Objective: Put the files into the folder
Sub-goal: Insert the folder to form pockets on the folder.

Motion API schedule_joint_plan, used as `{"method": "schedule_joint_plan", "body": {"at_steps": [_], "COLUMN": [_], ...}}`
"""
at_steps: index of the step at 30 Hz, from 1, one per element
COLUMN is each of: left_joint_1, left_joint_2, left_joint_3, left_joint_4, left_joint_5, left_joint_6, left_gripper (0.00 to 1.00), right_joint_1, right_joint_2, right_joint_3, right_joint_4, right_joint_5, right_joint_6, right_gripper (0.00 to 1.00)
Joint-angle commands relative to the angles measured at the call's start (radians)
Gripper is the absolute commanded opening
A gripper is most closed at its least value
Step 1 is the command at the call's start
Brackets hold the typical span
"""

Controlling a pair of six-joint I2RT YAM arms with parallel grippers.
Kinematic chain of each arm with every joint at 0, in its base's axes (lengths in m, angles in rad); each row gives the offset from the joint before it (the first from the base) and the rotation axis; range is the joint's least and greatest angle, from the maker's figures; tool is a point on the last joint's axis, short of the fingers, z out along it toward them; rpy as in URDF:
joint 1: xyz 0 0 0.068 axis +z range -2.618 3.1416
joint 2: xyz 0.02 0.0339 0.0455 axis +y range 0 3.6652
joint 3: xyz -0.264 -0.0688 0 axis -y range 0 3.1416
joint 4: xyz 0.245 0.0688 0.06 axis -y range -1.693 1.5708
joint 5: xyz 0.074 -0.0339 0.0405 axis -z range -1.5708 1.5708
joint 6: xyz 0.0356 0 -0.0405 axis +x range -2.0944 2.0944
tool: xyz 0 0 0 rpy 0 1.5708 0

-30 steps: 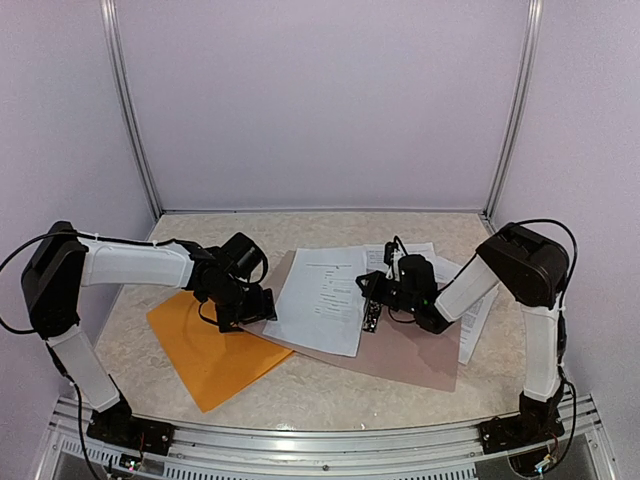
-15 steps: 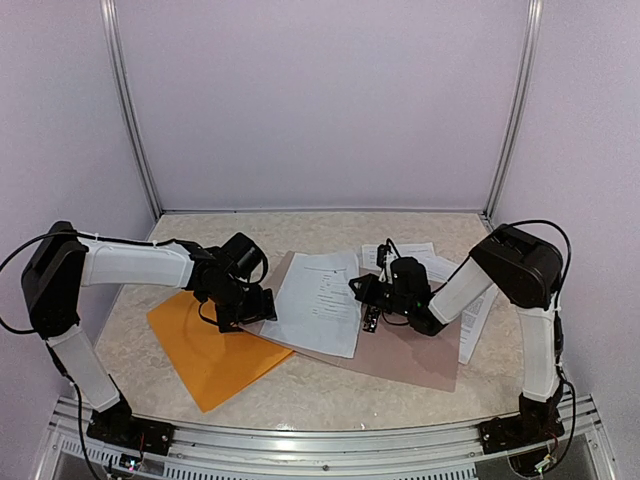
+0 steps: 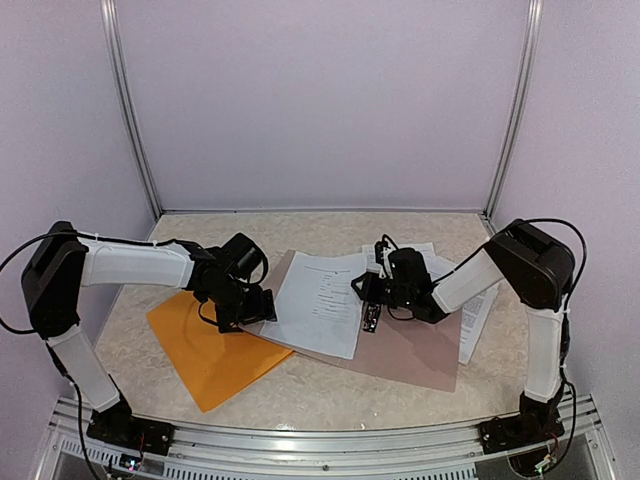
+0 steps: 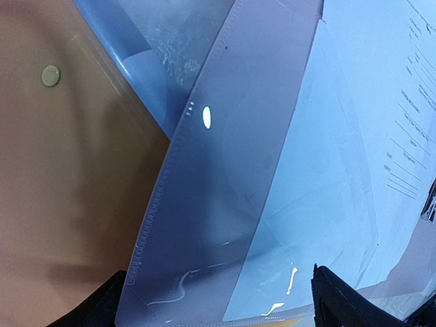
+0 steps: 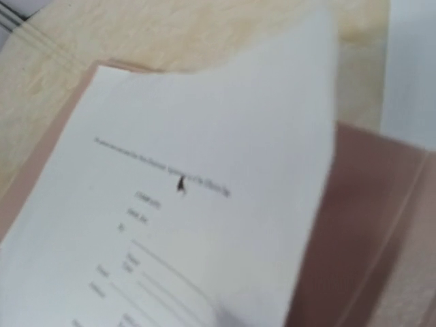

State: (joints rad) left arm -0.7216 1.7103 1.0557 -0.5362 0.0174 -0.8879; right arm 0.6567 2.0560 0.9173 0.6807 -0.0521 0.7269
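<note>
The orange folder (image 3: 205, 355) lies at the left. My left gripper (image 3: 258, 305) sits at its right edge, over the translucent folder (image 4: 231, 170), which lies below the left wrist camera. Its fingers (image 4: 334, 300) show apart at the bottom corners with the translucent folder spread below them, so it looks open. A printed white sheet (image 3: 322, 300) lies on the grey-brown translucent folder. My right gripper (image 3: 363, 290) is at that sheet's right edge. In the right wrist view the sheet (image 5: 204, 204) curls up close and hides the fingers.
More printed sheets (image 3: 472, 310) lie under my right forearm at the translucent folder's right side. A small dark object (image 3: 371, 320) sits by the sheet's right edge. The folder's snap button (image 4: 50, 75) shows on its orange face. Booth walls close in behind and at both sides.
My right gripper has turned a little at the sheet's right edge. The left arm and the folder have not moved.
</note>
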Motion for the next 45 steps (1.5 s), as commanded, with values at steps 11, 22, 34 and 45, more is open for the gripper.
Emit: {"method": "schedule_joint_plan", "body": {"at_steps": [11, 22, 34, 45], "left_joint_1": [-0.009, -0.009, -0.007, -0.006], "left_joint_2": [-0.008, 0.005, 0.017, 0.017], "left_joint_3": [0.019, 0.036, 0.041, 0.029], "left_joint_4": [-0.019, -0.01, -0.003, 0.001], "left_joint_5": [-0.04, -0.033, -0.023, -0.027], "left_joint_6": [0.023, 0.035, 0.06, 0.057], "left_gripper": [0.86, 0.87, 0.87, 0.87], "right_joint_1": [-0.042, -0.042, -0.042, -0.038], "right_joint_2": [0.011, 0.043, 0.072, 0.008], "right_joint_3": [0.069, 0.078, 0.059, -0.037], "right_joint_4": [-0.142, -0.124, 0.025, 0.073], "right_joint_5": [-0.186, -0.218, -0.171, -0.083], "right_joint_6": [-0.06, -0.01, 0.13, 0.153], "right_gripper": [0.23, 0.0, 0.0, 0.0]}}
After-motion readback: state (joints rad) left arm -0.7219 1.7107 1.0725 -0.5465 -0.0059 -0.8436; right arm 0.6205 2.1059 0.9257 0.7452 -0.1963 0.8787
